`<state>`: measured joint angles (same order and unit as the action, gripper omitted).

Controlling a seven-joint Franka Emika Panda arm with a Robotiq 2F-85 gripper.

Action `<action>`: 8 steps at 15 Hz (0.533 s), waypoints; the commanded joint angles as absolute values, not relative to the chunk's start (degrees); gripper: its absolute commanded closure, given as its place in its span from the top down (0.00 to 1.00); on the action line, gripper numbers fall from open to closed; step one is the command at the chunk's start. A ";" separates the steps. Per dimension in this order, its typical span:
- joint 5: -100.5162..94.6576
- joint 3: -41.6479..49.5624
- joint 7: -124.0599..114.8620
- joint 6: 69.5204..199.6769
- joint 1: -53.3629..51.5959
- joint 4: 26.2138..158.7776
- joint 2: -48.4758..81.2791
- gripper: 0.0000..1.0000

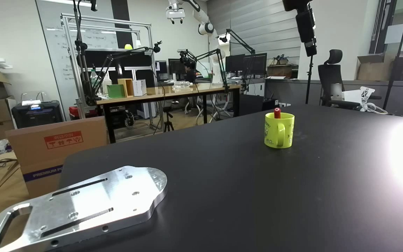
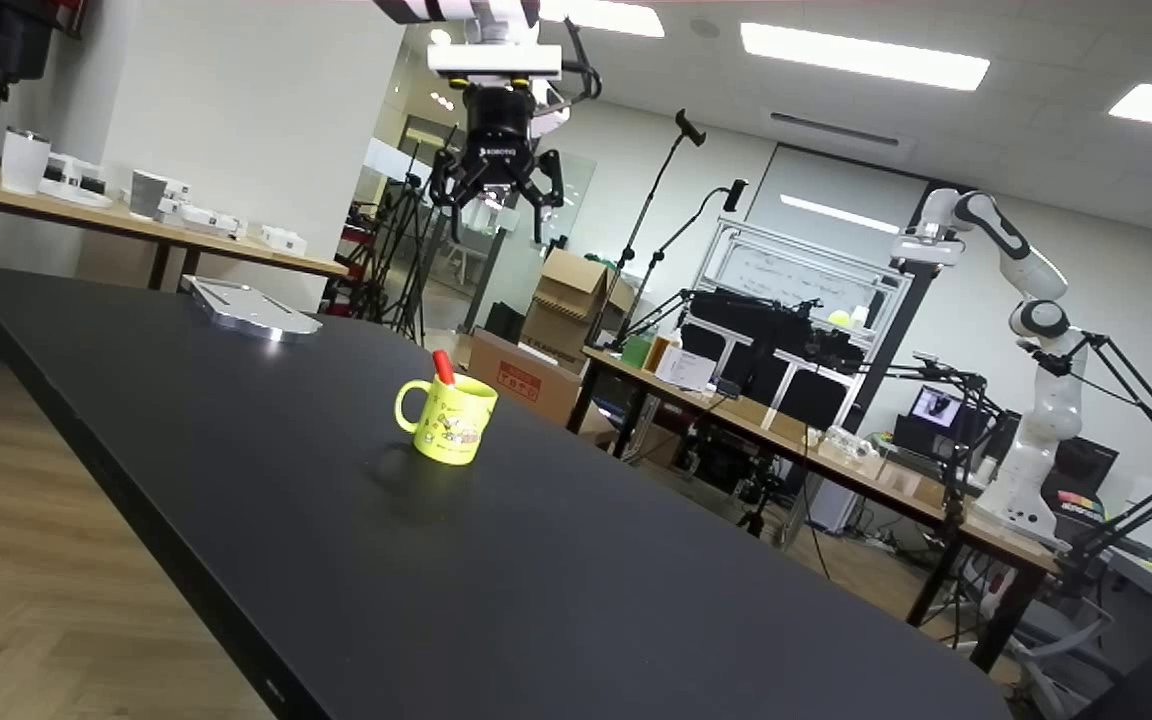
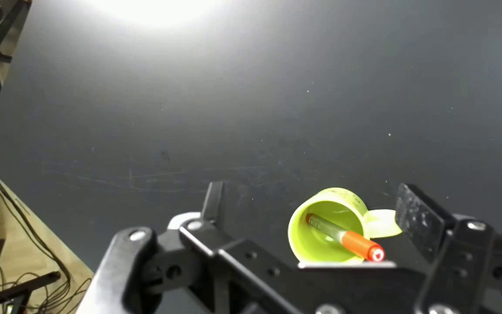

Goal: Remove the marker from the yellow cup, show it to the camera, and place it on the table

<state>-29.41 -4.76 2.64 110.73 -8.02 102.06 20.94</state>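
Note:
The yellow cup (image 1: pixel 270 133) stands upright on the black table (image 1: pixel 222 196), and also shows in an exterior view (image 2: pixel 451 430) and in the wrist view (image 3: pixel 296 231). The red marker (image 1: pixel 277 113) leans inside it with its cap end above the rim. The marker also shows in an exterior view (image 2: pixel 443 367). In the wrist view its orange-red cap (image 3: pixel 357 244) points toward the lower right. My gripper (image 2: pixel 497 228) is open and empty, well above the table and the cup. In the wrist view the cup lies between the spread fingers (image 3: pixel 314 207), well below them; part of its rim is hidden.
A silver metal plate (image 1: pixel 117 199) lies near one table end, also visible in an exterior view (image 2: pixel 251 310). A cardboard box (image 1: pixel 58 150) stands beside the table. A cluttered wooden workbench (image 1: pixel 173 94) stands behind. Bright glare covers part of the tabletop.

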 commanded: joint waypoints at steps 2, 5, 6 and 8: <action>-30.17 -5.48 12.11 108.33 -10.12 93.34 28.11 1.00; -28.77 -6.15 16.86 109.82 -10.00 93.06 29.52 1.00; -28.85 -6.22 17.84 111.22 -9.87 93.66 29.54 1.00; -29.19 -6.29 19.34 116.00 -9.59 95.29 29.65 1.00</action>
